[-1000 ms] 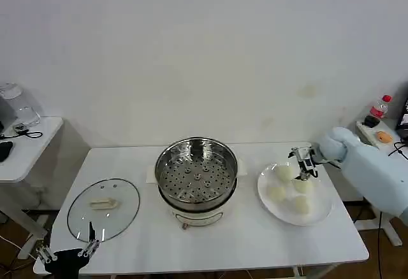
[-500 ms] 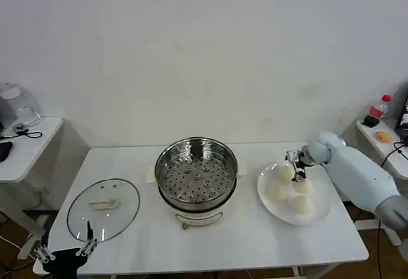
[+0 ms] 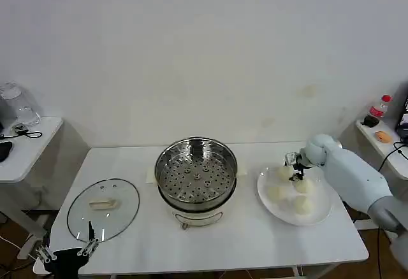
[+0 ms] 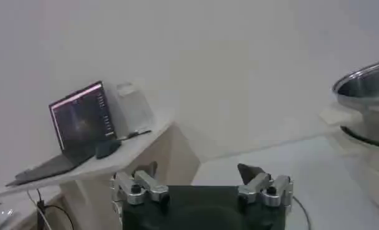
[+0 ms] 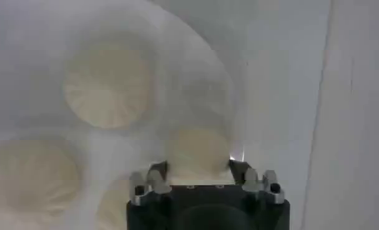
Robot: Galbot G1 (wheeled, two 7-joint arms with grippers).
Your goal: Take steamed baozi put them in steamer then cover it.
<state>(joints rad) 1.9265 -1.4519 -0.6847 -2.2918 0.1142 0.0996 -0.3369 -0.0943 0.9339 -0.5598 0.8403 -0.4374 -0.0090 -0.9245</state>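
Right tool (image 3: 295, 167): spread open astride the far baozi (image 5: 198, 152) on the plate (image 3: 322, 212), right of the steamer (image 3: 196, 171).
Left tool (image 3: 67, 253): open, empty, parked off the tabletop's (image 3: 255, 241) near-left corner.
Cover (image 3: 103, 207): flat, left of steamer.

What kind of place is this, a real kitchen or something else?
Probably a lab or test room set up as a kitchen, not a real one. A plain white folding table stands against a bare wall, a laptop sits on a side desk, and the steamer is staged beside a plate of buns.
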